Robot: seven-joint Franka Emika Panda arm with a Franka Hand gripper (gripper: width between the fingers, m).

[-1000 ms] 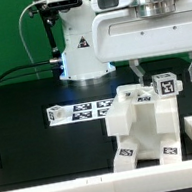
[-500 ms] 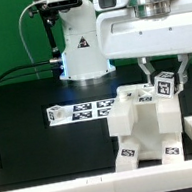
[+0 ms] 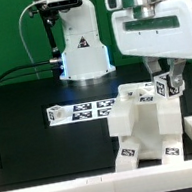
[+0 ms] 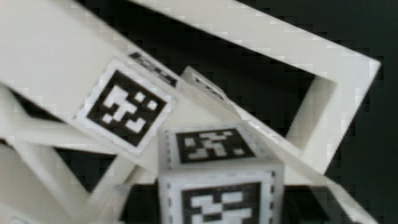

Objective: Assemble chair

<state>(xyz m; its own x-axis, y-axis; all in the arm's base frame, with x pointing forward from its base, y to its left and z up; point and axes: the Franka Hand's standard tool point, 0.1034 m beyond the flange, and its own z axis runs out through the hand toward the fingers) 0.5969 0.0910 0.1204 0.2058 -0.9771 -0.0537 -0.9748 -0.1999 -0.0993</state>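
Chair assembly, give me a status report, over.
Gripper straddling the tagged block atop the chair, grip unconfirmed. Chair partly built. Nothing seen blocking.

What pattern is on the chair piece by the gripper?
Black-and-white square tags on white chair; best in wrist view.

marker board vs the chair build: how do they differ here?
The marker board lies thin and flat on the table; the chair stands tall and blocky. The marker board's tags sit in a row; the chair's sit on different faces. Both are white with black-and-white square tags.
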